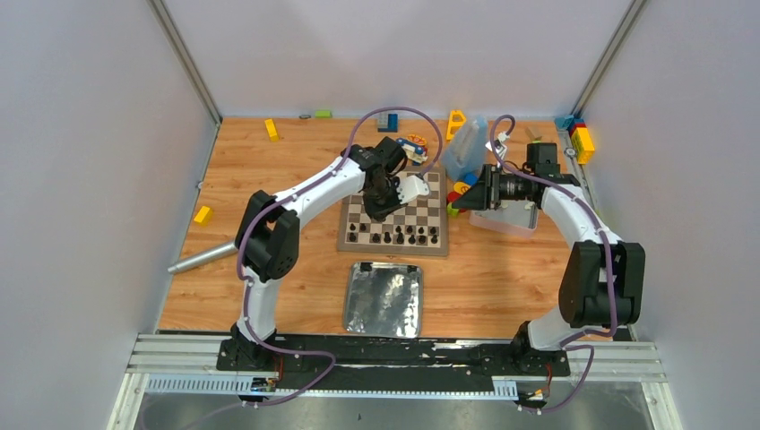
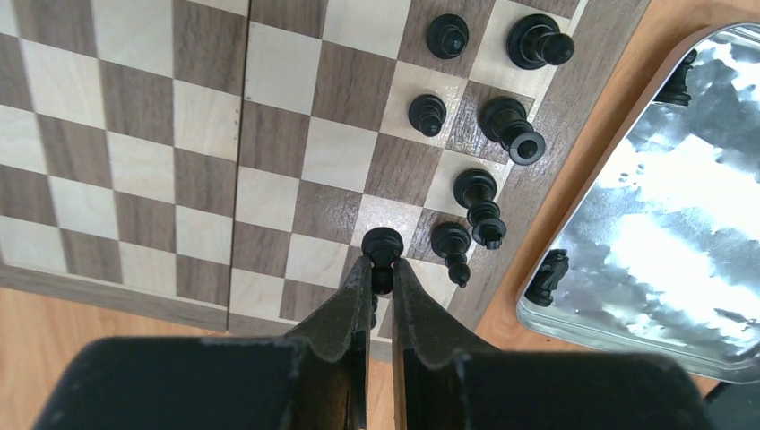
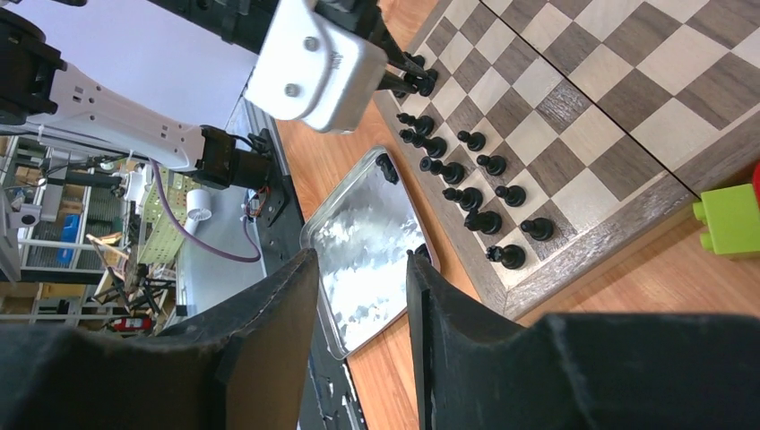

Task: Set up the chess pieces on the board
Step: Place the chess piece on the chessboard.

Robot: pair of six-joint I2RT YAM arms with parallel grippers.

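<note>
Clamped narrow at the left gripper (image 2: 381, 276) on a black pawn (image 2: 384, 244), fingertips pressing its stem from both sides, its round base poking out just past them. Directly beneath, a square close to the edge of the board (image 2: 134, 134); cannot tell whether standing or lifted. Just beyond and to the right of the fingertips, six more chess pieces (image 2: 479, 202) in two short rows along that same edge. Further right, off the board, a shiny metal tray (image 2: 645, 206) with two dark pieces at its rim. Parted, with nothing between the fingers, at the right gripper (image 3: 363, 269), outside the board's opposite side, near a green block (image 3: 730, 219), well apart from the pawn.
</note>
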